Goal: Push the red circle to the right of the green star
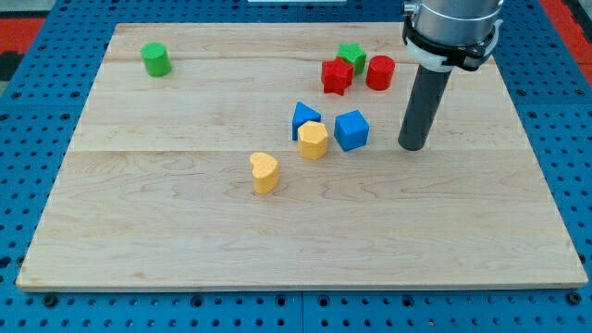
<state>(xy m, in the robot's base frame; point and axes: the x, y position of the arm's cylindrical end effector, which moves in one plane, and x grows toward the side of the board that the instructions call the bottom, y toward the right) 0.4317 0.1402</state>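
Red circle (380, 72) sits just right of green star (351, 55). The rod has no fingers; my tip (413, 146) stands clear below-right. Next: minor upward nudge, if any.

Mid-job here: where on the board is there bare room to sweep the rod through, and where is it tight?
Free: the board's bottom strip below the yellow heart, and the left side under the green cylinder. Also the right side around my tip. Crowded: green star, red star and red circle bunch together; blue triangle, yellow hexagon and blue cube cluster mid-board.
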